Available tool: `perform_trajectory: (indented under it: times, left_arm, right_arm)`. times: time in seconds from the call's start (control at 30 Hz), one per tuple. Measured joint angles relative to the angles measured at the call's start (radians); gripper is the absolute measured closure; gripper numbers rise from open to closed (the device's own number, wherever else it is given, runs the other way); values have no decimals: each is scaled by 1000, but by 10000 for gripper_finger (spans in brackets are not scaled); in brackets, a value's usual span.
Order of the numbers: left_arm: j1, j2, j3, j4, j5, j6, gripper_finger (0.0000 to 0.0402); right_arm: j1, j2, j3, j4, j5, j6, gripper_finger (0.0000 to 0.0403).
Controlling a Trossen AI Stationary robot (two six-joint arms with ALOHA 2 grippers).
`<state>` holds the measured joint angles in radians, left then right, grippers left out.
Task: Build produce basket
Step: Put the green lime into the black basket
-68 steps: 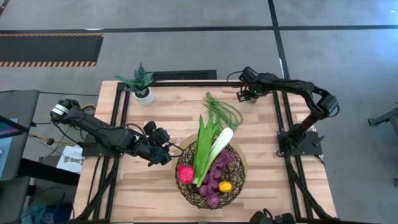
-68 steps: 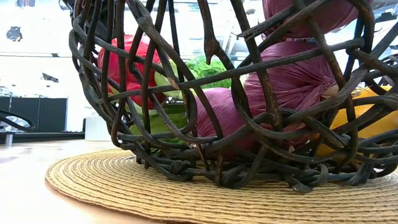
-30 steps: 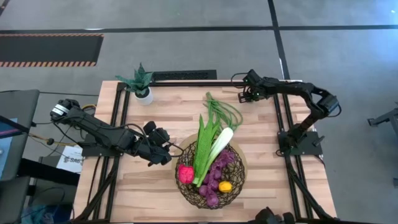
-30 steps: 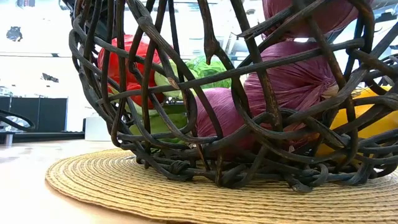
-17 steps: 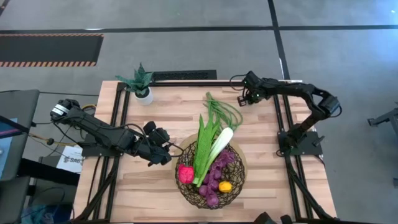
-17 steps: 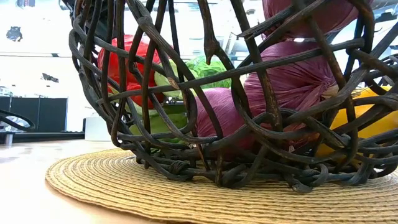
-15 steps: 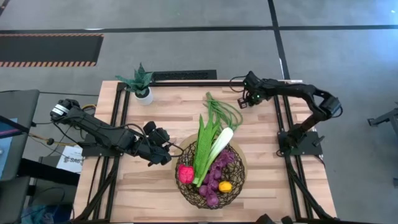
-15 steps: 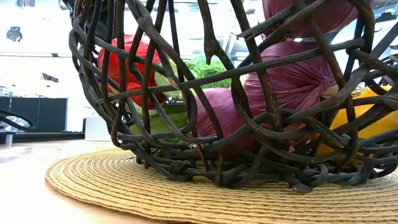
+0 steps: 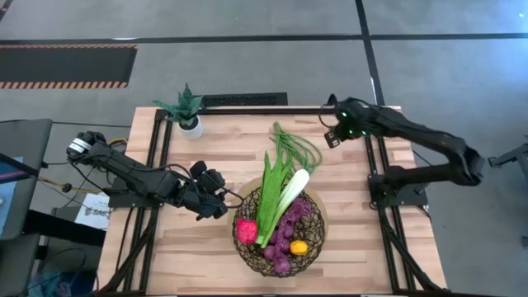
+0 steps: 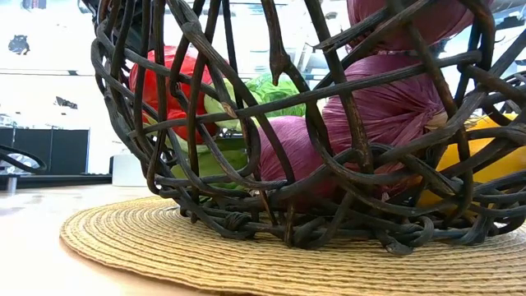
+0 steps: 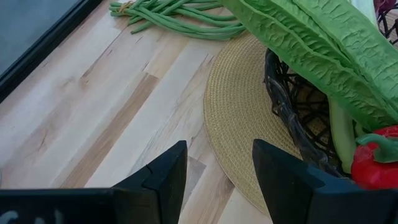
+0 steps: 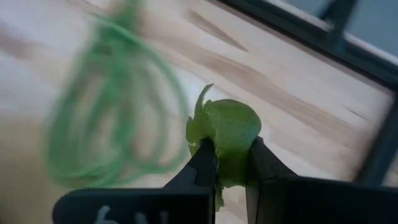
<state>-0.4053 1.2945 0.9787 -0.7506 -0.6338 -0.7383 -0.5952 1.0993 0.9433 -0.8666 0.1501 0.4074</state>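
The small round green pepper (image 12: 227, 142) is clamped between the fingers of the right gripper (image 9: 332, 137), up beyond the far right of the large dark brown woven-wire basket (image 9: 256, 257). From that gripper the basket lies toward the near edge, past the looped green beans (image 9: 299, 147), so the right arm is judged the carrier. The left gripper (image 11: 214, 167) is parked just beside the basket's left rim, its fingers parted and empty.

One basket (image 9: 276, 266), one green pepper, two arms.

Dark brown basket (image 9: 276, 262), purple onions (image 9: 285, 235), red pepper (image 9: 246, 230), yellow pepper (image 9: 299, 247), green pepper (image 12: 227, 134), tan woven mat (image 10: 246, 255)
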Motion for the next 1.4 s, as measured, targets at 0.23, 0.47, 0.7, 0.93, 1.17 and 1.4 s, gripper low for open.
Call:
perform_trajectory:
  times: [0.23,0.47,0.7,0.93,1.17,1.4]
  left_arm:
    - [0,0,0,0,-1,0,230]
    - [0,0,0,1,-57,21,230]
    - [4,0,0,2,-60,40,230]
    - [4,0,0,0,-52,46,230]
    - [3,0,0,0,-42,46,230]
    - [3,0,0,1,-42,45,230]
  right_arm:
    - [306,-193,4,29,-21,158,368]
    - [644,-205,4,134,68,293,368]
    - [887,-68,4,281,114,367,369]
    - [1047,106,4,395,112,457,369]
    - [1167,196,4,409,110,602,369]
    - [1244,196,4,476,111,617,369]
